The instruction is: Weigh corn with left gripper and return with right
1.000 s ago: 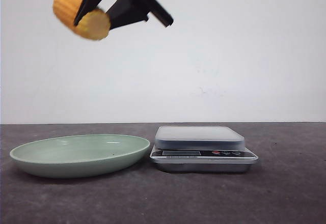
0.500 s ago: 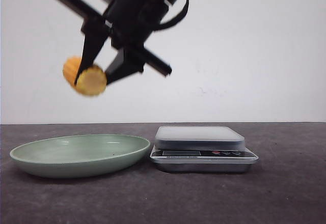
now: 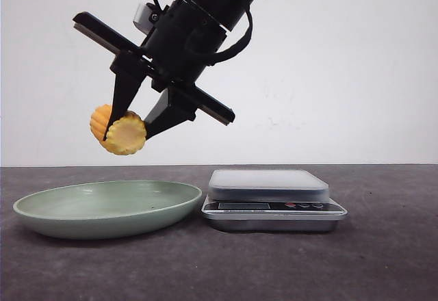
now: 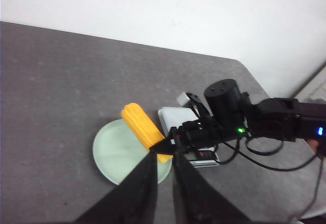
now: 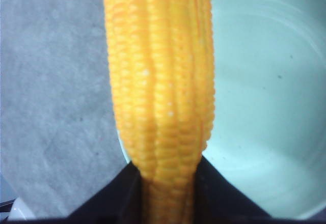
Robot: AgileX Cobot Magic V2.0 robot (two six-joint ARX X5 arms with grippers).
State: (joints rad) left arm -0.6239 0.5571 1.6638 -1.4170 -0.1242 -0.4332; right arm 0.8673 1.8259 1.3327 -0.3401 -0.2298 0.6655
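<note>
Jaws of the right gripper (image 3: 127,135) clamp the corn (image 3: 118,131); a green plate (image 3: 102,207) sits below them on the desk (image 3: 383,260).

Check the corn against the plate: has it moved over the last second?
Yes. The corn, held by the right gripper, has dropped toward the green plate and shifted slightly right; it hangs above the plate, not touching.

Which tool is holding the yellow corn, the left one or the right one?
The right tool: its black fingers pinch the corn above the green plate. The left tool holds nothing.
</note>
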